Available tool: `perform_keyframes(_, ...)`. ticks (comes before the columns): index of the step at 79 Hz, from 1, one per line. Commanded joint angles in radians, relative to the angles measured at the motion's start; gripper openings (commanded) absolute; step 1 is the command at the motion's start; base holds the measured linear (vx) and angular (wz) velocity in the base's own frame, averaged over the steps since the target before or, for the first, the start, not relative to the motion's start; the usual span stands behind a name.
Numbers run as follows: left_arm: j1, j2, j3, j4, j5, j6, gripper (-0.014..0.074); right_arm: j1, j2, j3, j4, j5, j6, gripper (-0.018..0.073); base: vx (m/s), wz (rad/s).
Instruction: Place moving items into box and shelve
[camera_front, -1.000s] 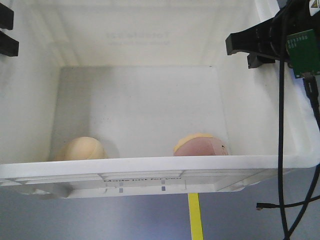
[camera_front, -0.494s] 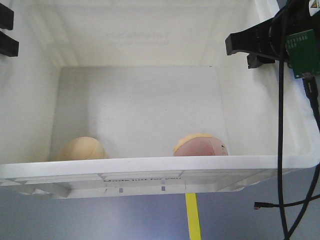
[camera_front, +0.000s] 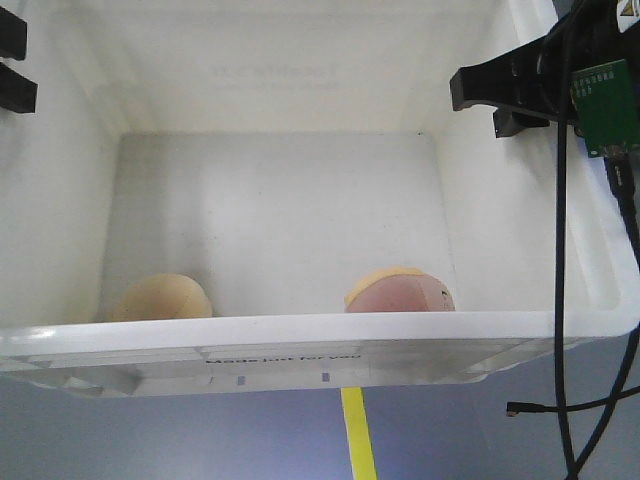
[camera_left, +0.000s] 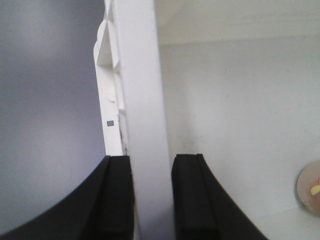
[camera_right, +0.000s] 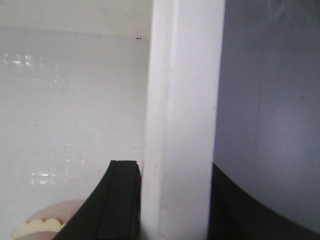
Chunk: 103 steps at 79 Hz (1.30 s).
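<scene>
The white box (camera_front: 300, 335) fills the front view and is held off the floor. Inside it, against the near wall, lie the pale cream bun-like lump (camera_front: 163, 298) on the left and the pinkish-brown ball with a yellow scalloped rim (camera_front: 400, 291) on the right. My left gripper (camera_front: 12, 62) is shut on the box's left wall (camera_left: 142, 100), one jaw inside and one outside (camera_left: 152, 165). My right gripper (camera_front: 478, 108) is shut on the right wall (camera_right: 182, 100) in the same way (camera_right: 175, 172). The ball shows at the edge of the left wrist view (camera_left: 310, 187) and of the right wrist view (camera_right: 47, 222).
Under the box is blue-grey floor with a yellow tape stripe (camera_front: 355, 435). Black cables (camera_front: 563, 300) hang down at the right, beside a green circuit board (camera_front: 605, 105) on the right arm.
The yellow floor stripe has shifted to the left under the box, and the print on the far wall has stayed where it was. Both grippers keep their hold; the two items stay put.
</scene>
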<state>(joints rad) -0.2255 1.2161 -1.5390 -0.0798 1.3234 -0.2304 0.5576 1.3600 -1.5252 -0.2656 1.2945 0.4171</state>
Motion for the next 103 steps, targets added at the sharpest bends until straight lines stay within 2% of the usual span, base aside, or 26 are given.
perform_keyframes(1,-0.008,-0.035,-0.044,-0.027,-0.066,0.002,-0.0006,-0.003,-0.037,-0.044,-0.081,-0.065,-0.011,-0.0006,0.46,-0.27)
perform_keyframes(45,-0.008,-0.035,-0.044,-0.027,-0.066,0.002,-0.0006,-0.003,-0.037,-0.044,-0.081,-0.065,-0.011,-0.0006,0.42,-0.42)
perform_keyframes(103,-0.008,-0.036,-0.044,-0.028,-0.066,0.002,-0.0006,-0.003,-0.037,-0.044,-0.082,-0.065,-0.013,-0.0006,0.36,-0.74)
